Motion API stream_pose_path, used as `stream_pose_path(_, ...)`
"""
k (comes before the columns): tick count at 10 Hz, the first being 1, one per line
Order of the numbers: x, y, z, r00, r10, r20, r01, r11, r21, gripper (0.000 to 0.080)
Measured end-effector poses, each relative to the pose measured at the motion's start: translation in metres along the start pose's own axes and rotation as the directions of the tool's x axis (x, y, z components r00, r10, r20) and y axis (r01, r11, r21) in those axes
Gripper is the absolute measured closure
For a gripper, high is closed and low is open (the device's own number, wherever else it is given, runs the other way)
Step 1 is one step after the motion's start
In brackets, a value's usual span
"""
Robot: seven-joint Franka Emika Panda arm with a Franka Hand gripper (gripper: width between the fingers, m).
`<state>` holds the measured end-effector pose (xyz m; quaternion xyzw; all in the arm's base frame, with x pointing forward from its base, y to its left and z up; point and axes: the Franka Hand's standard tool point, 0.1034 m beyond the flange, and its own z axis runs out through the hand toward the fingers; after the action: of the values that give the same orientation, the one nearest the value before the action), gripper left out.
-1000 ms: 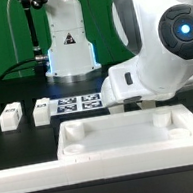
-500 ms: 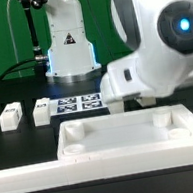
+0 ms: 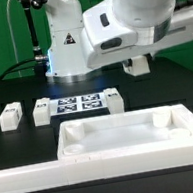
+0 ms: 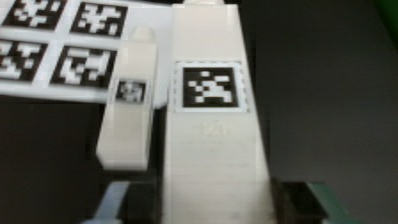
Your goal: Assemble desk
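The arm (image 3: 133,18) has risen and swung toward the exterior view's left. The gripper (image 4: 214,197), which a second ago sat low at the far right corner of the top (image 3: 179,118), now hangs well above the table. A leg (image 4: 214,90) now shows clamped between the jaws, lifted clear. The top's corner still lies uncovered below the jaws. A second leg (image 3: 113,99) has come into view beneath them, beside the marker board (image 3: 75,104).
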<state>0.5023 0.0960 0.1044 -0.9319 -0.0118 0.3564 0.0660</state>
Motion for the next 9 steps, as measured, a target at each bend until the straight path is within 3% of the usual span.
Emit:
stream_pose_path(2,-0.002,0.001,-0.002,0.993,0.004,-0.114,-0.005,1.0,-0.006,0.0514)
stream_pose_path(3,0.005,0.0,-0.01,0.977,0.003,-0.212,-0.005,1.0,-0.008,0.0514)
stream_pose_path(4,0.003,-0.003,-0.028,0.967,-0.002,-0.253,0.0,1.0,-0.011,0.0514)
stream_pose_path(6,0.007,0.002,-0.098,0.914,-0.043,-0.403,0.041,0.999,-0.015,0.0514)
stream_pose_path(7,0.013,0.0,-0.098,0.864,-0.045,-0.502,0.039,0.999,-0.022,0.0514)
stream_pose_path(8,0.011,0.002,-0.086,0.84,-0.045,-0.54,0.035,0.999,-0.029,0.0514)
stream_pose_path(9,0.013,0.003,-0.091,0.798,-0.045,-0.601,0.032,0.999,-0.032,0.0514)
